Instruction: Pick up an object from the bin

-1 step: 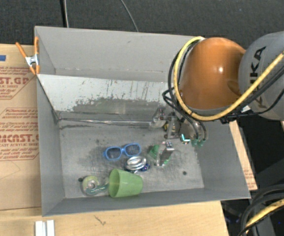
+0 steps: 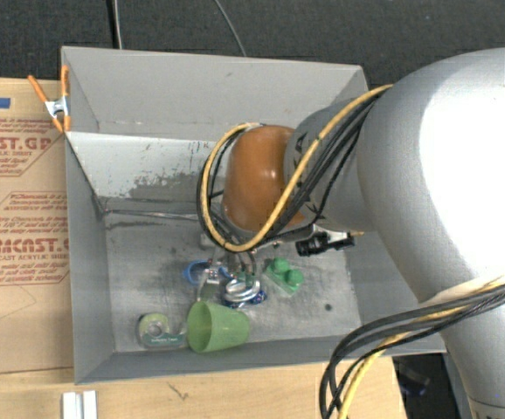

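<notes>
The end effector (image 2: 233, 278) hangs low over the middle of the bin floor. Directly beneath it, and reaching a little toward the near wall, lies a small blue-and-silver cluster (image 2: 245, 296) of shiny, tangled parts. One blue bit shows just to the camera's left of the tool, and the rest bunches under its tip. The end effector appears to be down among these parts and touching them, but the wrist and its wiring hide the tip. I cannot tell whether it stands apart, is drawn together, or has anything clamped in it. Just beyond the cluster, toward the near wall, a light green cup (image 2: 217, 327) lies on its side against the cluster. Its open mouth faces the camera's left. Further left of the cup, well apart from the end effector, a pale ring (image 2: 155, 329) with a greenish tint lies flat on the floor. On the other side, just beside the end effector toward the arm, sits a small green piece (image 2: 283, 276), clear of the cluster. Above the tool the wrist carries a rounded orange cover (image 2: 254, 175), with yellow and black cables (image 2: 210, 182) looping round it. The thick grey arm (image 2: 445, 182) comes in behind that. The grey metal bin (image 2: 139, 168) has sloping, scuffed walls and a scratched floor. It stands on a light wooden tabletop (image 2: 261, 382), and dark ground lies past its far rim.
</notes>
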